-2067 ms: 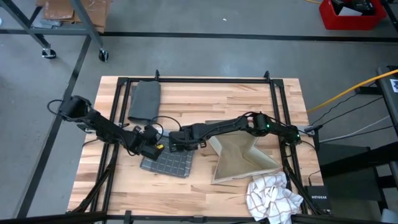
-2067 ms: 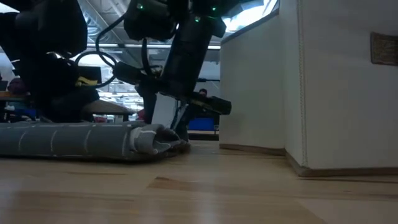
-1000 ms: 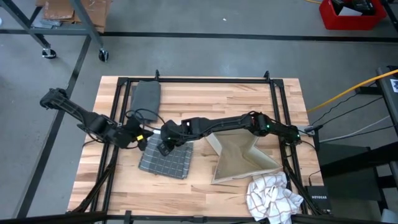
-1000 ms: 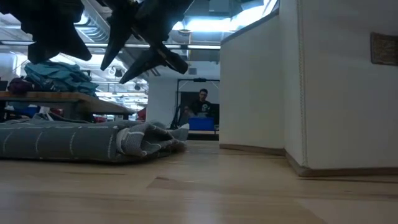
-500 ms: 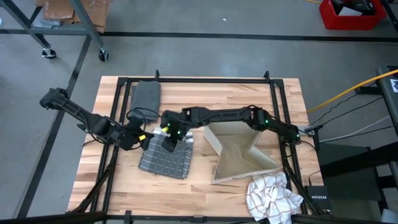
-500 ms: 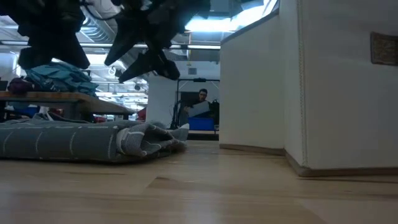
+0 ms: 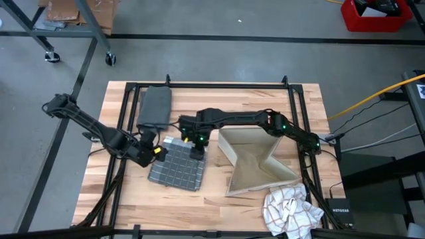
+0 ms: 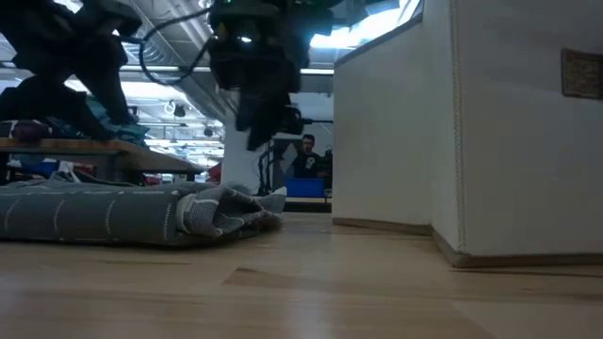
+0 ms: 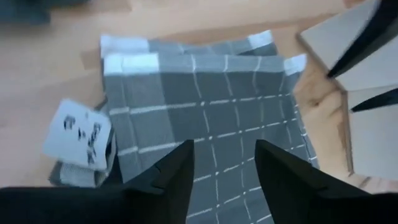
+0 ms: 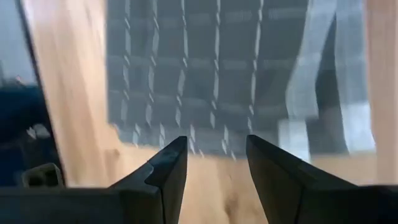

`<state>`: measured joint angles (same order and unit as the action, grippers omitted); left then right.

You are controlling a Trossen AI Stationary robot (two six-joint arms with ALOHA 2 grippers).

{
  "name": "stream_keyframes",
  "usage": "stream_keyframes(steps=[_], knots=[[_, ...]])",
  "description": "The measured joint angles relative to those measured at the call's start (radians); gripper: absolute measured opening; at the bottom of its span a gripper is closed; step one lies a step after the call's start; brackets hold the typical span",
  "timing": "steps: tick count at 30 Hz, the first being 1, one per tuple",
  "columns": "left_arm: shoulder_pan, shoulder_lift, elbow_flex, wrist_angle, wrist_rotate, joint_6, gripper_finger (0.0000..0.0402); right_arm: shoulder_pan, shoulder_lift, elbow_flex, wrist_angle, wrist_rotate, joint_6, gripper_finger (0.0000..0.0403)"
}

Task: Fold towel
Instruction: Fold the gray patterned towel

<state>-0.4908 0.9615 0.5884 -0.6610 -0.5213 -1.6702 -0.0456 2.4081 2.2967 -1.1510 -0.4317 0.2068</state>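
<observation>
Both my tools hang over the grey checked cloth towel (image 7: 176,166), folded flat on the wooden slat table (image 7: 252,106): from above, left tool (image 7: 150,152) at its far-left corner, right tool (image 7: 197,143) at its far edge. From each wrist, fingers apart, holding nothing; I judge the fold laid, so next I square or set aside.

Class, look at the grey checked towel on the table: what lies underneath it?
The grey checked towel lies folded on the wooden table; its own lower layers peek out at one edge. Anything beneath is covered.
</observation>
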Motion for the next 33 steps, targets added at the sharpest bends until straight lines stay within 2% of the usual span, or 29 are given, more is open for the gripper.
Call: stream_keyframes(steps=[5, 15, 21, 26, 29, 33], knots=[[0.000, 0.026, 0.000, -0.002, 0.057, -0.027, 0.0161, -0.001, 0.000, 0.000, -0.028, 0.021, -0.083, 0.0170], [0.000, 0.031, 0.000, -0.002, 0.061, -0.061, 0.0158, -0.001, 0.000, 0.000, 0.004, 0.021, -0.082, 0.0170], [0.000, 0.031, 0.000, -0.003, 0.061, -0.002, 0.0157, 0.000, 0.000, 0.000, 0.050, 0.021, -0.076, 0.0170], [0.000, 0.024, 0.000, 0.033, 0.097, 0.033, 0.0157, 0.001, -0.004, 0.014, 0.081, -0.039, 0.112, 0.0170], [-0.001, -0.012, 0.000, 0.118, 0.221, 0.217, 0.0153, 0.011, -0.030, 0.056, 0.075, -0.016, 0.161, 0.0170], [0.000, -0.098, 0.000, 0.205, 0.380, 0.472, 0.0138, 0.030, -0.126, 0.053, 0.102, 0.047, 0.171, 0.0170]])
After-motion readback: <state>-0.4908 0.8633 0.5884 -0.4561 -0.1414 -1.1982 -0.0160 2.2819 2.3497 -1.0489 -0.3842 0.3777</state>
